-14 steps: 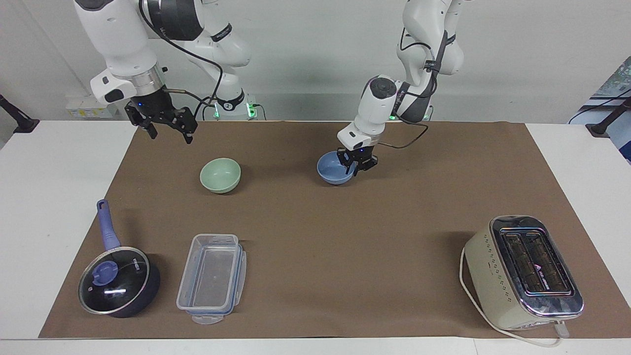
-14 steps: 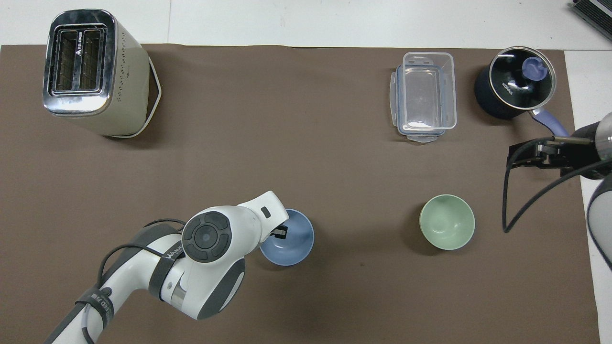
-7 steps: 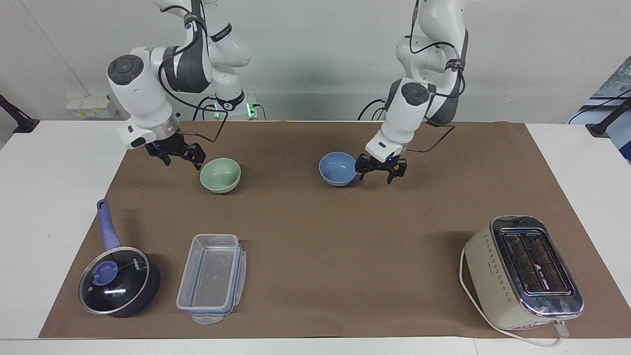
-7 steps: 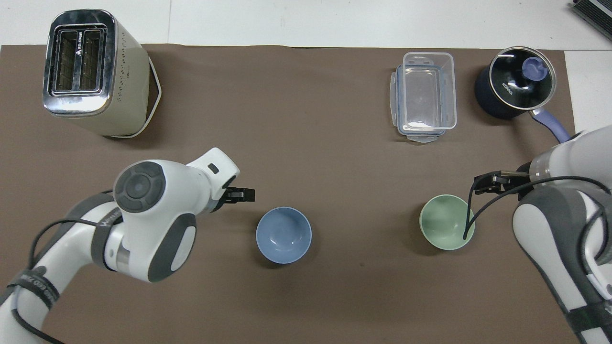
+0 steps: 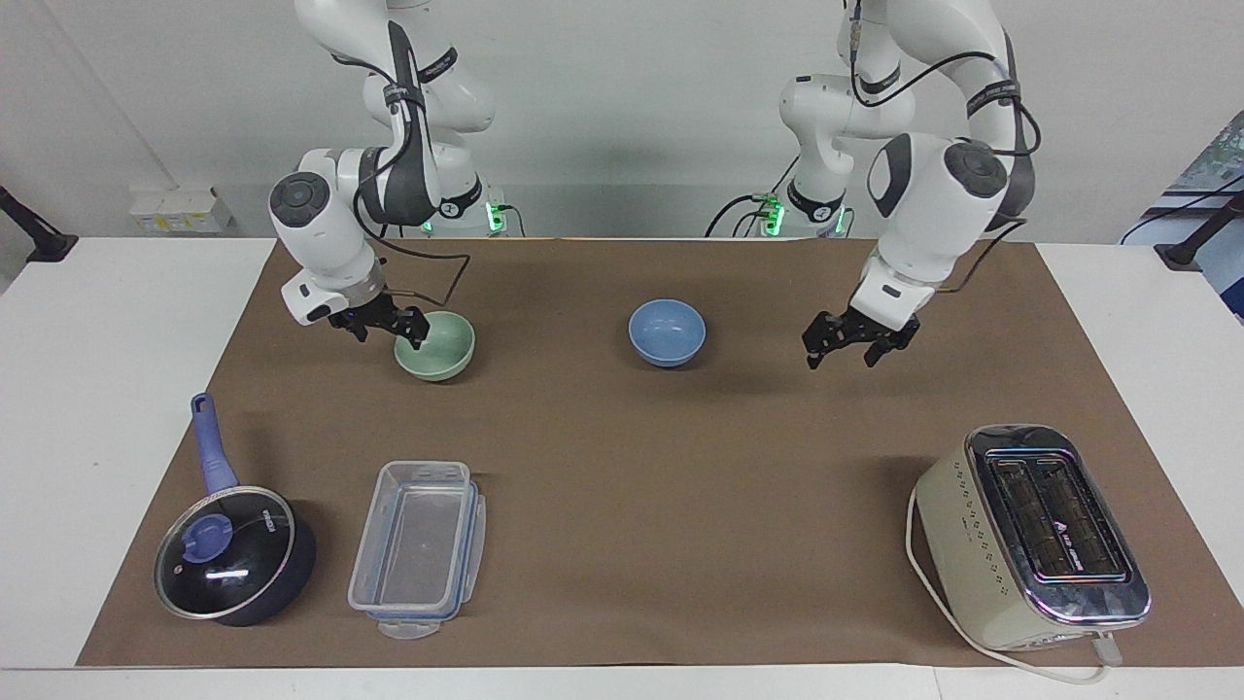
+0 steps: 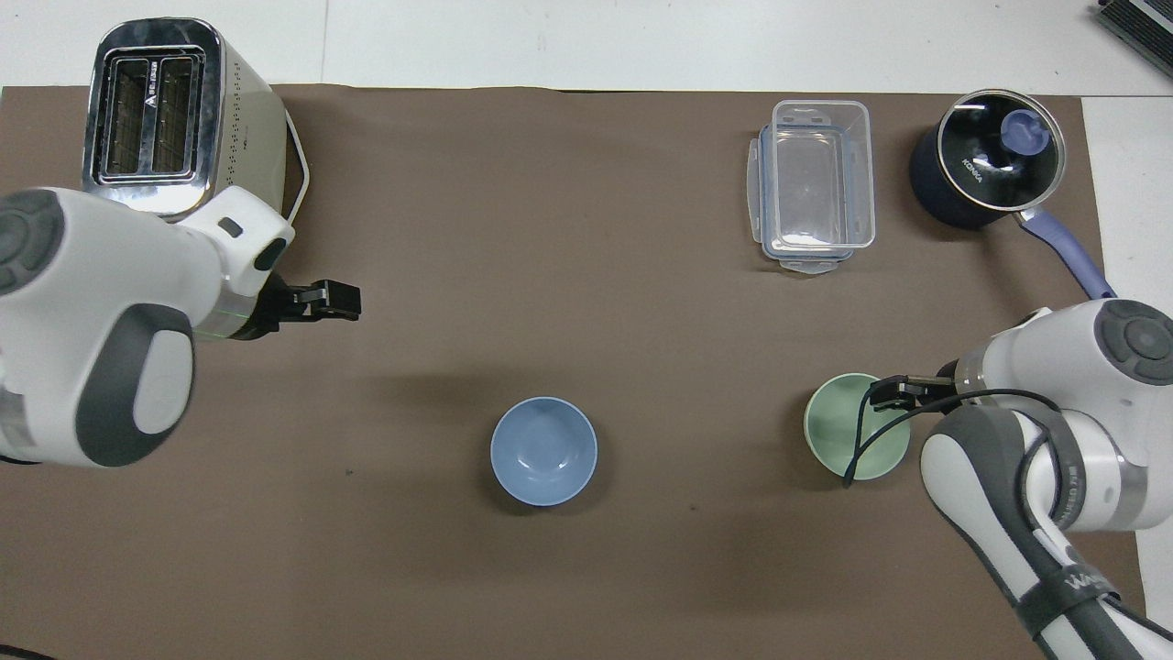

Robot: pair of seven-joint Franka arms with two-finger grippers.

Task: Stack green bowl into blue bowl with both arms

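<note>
The green bowl (image 5: 434,345) sits toward the right arm's end of the worktop, the blue bowl (image 5: 667,332) mid-table. The facing view shows the right gripper (image 5: 381,323) spread at the green bowl's rim. The left gripper (image 5: 853,339) hangs spread above bare mat (image 5: 632,486).

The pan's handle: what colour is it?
Periwinkle blue; the pan's handle shows best in the facing view.

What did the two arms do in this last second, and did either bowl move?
The left pincer let go of the blue bowl and drew away toward the left arm's end of the table, now open over bare mat. The right pincer came down to the green bowl's rim; it is open, not gripping. Both bowls, the toaster, pan and container stayed put.
</note>
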